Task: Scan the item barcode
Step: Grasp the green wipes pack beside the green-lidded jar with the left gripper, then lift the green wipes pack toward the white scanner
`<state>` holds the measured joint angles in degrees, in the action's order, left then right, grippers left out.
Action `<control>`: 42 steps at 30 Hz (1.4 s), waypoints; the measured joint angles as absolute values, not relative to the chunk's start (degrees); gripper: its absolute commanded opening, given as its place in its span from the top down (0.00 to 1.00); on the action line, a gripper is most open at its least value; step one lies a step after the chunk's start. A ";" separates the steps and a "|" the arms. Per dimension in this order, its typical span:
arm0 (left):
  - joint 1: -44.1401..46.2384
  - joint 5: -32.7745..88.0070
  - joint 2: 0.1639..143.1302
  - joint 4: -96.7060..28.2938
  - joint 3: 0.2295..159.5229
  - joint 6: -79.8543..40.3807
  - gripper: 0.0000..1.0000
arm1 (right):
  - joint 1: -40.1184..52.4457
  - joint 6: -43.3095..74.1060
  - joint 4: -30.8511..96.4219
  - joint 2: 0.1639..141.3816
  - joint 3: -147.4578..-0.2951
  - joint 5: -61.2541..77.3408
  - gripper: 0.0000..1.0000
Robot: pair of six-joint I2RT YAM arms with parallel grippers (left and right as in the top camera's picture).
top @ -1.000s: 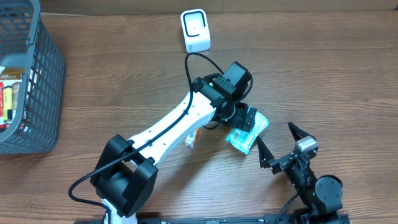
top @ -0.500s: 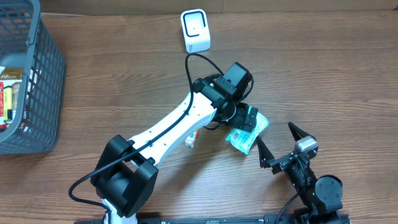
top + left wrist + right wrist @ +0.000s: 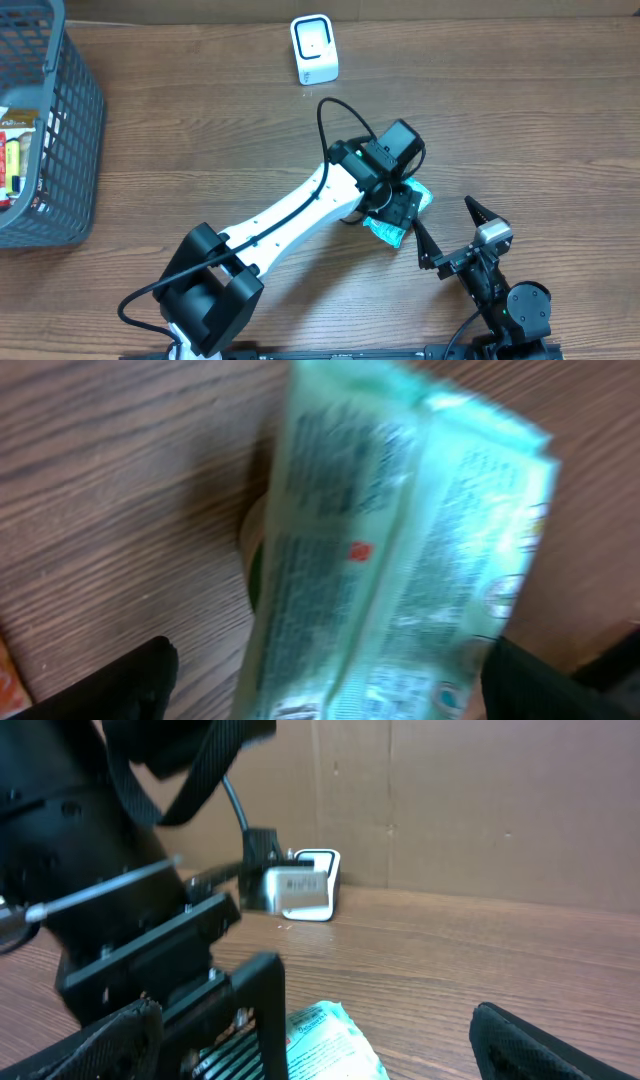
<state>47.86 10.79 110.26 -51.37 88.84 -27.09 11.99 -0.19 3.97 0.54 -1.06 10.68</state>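
My left arm (image 3: 290, 210) reaches diagonally across the bench (image 3: 520, 110), wrist tipped down, and its tool (image 3: 398, 205) is spread wide astride the green packet (image 3: 420, 192), with one side clear of the wrapper. The packet lies on top of a round object on my side of the white scanner (image 3: 314, 48) and to its right, well apart from it. Further right of the scanner, my right tool (image 3: 443, 222) is released and empty, with one tip just beside the packet.

a pale green plastic packet (image 3: 400, 550) with small print and a red mark lies lengthwise between the spread left fingers (image 3: 130, 680), clear of that one. the white scanner (image 3: 314, 48) stands upright well beyond the fingertips.
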 measured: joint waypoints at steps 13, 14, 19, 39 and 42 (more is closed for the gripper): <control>48.29 10.57 110.26 -45.32 84.23 -29.58 0.64 | 11.99 -0.14 3.99 0.54 -1.06 10.68 0.00; 48.29 10.76 110.26 -45.08 84.23 -29.74 0.65 | 11.99 -0.19 3.99 0.54 -1.06 10.68 0.00; 48.14 10.96 110.10 -45.08 84.27 -29.91 0.82 | 11.99 -0.19 3.97 0.54 -1.06 10.68 0.00; 32.80 7.86 109.47 -60.80 95.85 -25.56 0.96 | 11.99 -0.19 4.03 0.54 -1.06 10.70 0.00; 27.94 4.14 109.40 -66.17 95.94 -25.26 0.96 | 11.99 -0.19 4.01 0.54 -1.06 10.68 0.00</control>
